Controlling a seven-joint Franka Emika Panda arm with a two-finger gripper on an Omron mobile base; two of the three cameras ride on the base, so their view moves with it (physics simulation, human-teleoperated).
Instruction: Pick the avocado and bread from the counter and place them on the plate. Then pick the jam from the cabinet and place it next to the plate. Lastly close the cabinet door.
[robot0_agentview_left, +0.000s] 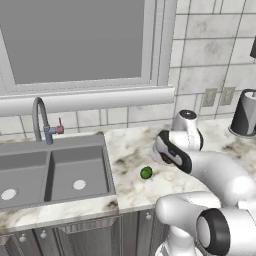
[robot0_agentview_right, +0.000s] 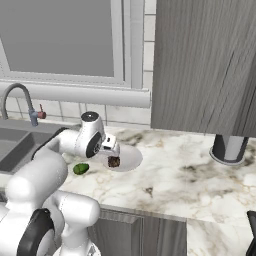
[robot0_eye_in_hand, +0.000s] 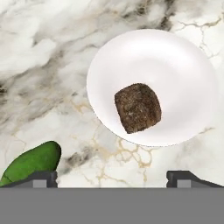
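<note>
Bread (robot0_eye_in_hand: 138, 107) already on plate (robot0_eye_in_hand: 183, 65). Avocado (robot0_eye_in_hand: 33, 162) lies on worktop (robot0_eye_in_hand: 48, 65) near plate. Tool (robot0_eye_in_hand: 111, 177) wide open, empty. Next, likely: centre over avocado, descend straight, close gently.

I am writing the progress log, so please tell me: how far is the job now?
Done: the bread lies on the plate. In hand: nothing; the gripper is open above the counter near the plate. Left: the avocado lies on the counter beside the plate, then the jam and the cabinet door.
</note>
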